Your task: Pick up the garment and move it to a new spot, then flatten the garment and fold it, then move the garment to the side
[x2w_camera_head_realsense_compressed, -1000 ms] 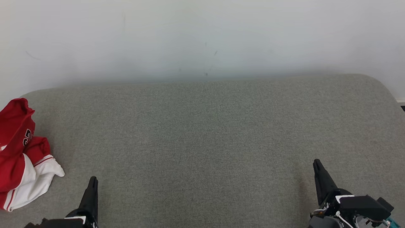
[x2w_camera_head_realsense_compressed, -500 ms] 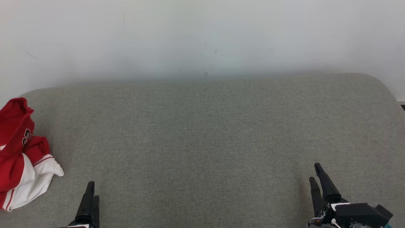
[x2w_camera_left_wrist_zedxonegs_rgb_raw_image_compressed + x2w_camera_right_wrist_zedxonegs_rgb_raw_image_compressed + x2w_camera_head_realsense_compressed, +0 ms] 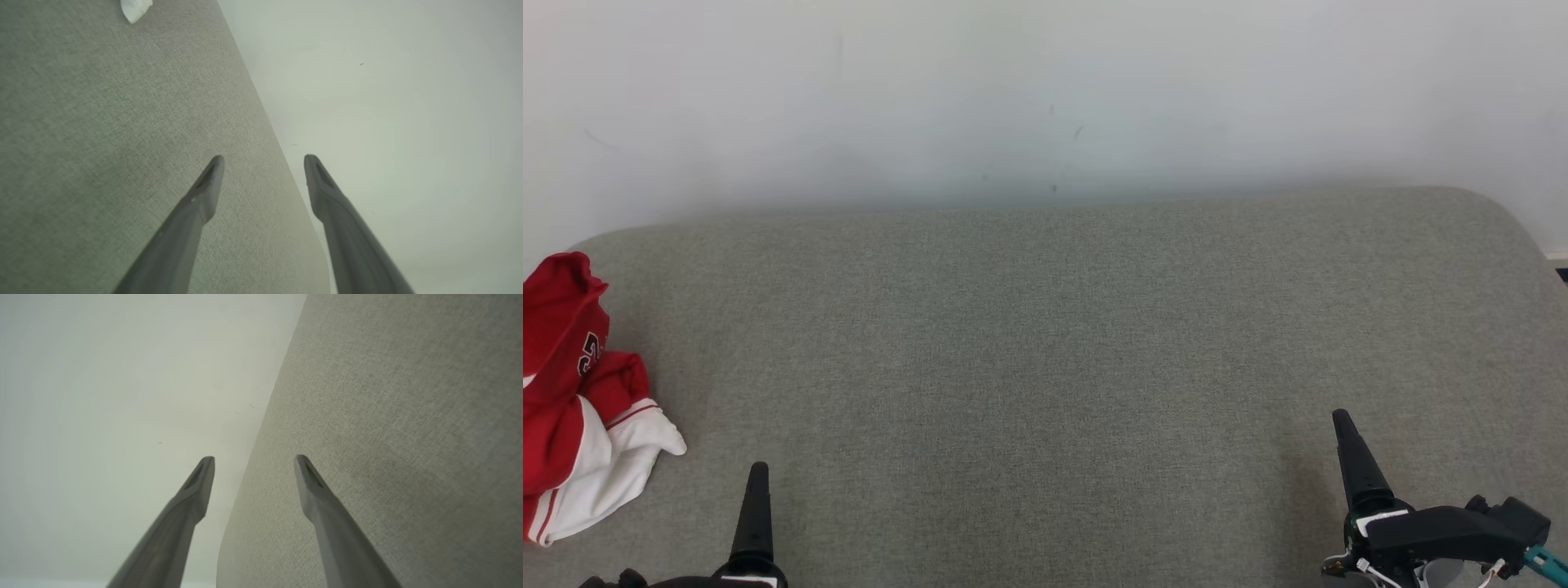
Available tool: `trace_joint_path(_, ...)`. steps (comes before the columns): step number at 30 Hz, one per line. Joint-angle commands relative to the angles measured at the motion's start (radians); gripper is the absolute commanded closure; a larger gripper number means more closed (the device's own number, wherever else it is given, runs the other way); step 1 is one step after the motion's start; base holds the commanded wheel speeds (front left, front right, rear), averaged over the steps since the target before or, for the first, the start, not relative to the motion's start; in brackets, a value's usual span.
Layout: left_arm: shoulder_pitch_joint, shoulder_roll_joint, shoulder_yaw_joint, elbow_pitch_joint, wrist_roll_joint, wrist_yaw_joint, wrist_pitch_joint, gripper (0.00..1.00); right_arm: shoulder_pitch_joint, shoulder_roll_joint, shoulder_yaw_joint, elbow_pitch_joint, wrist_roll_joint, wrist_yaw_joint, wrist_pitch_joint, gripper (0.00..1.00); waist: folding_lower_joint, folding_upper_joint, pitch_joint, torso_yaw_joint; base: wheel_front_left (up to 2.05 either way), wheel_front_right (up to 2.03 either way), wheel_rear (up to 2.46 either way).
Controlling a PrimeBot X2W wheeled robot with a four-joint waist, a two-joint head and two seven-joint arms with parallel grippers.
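Well left of the left gripper (image 3: 263, 161), the garment (image 3: 572, 392) lies crumpled on the couch (image 3: 1045, 327); left and right gripper (image 3: 254, 460) gape wide, empty; wall (image 3: 1045, 98) ahead.

So it's a grey, fabric-covered surface (image 3: 1045, 343) with rounded corners, and just a crumpled red-and-white garment (image 3: 574, 400) lying at its left edge.

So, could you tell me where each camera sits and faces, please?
Head: on the head, facing forward-down at cushion, wall, garment; left gripper and right gripper at bottom.
Left wrist: on that wrist, past its open fingers to cushion edge and wall.
Right wrist: likewise, its fingers open.
Shared: garment, in head and left wrist.
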Motion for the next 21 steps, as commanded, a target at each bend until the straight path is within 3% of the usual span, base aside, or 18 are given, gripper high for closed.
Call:
trace_joint_path(1, -0.024, 0.012, -0.004, -0.019, 0.057, 0.000, -0.012, 0.00, -0.029, -0.011, 0.001, -0.010, -0.050, 0.000, -0.011, 0.00, 0.0000, 0.0000, 0.000, 0.000, 0.00, 0.00, 0.00)
trace_joint_path(8, -0.020, 0.020, -0.028, -0.010, 0.238, 0.002, -0.039, 0.00, -0.046, -0.013, 0.001, 0.021, -0.228, 0.000, -0.038, 0.00, 0.0000, 0.0000, -0.003, -0.003, 0.00, 0.00, 0.00)
trace_joint_path(21, -0.053, 0.033, -0.044, 0.060, 0.458, 0.031, -0.084, 0.00, -0.101, -0.006, 0.006, 0.118, -0.456, -0.001, -0.046, 0.00, 0.0000, 0.0000, -0.010, -0.003, 0.00, 0.00, 0.00)
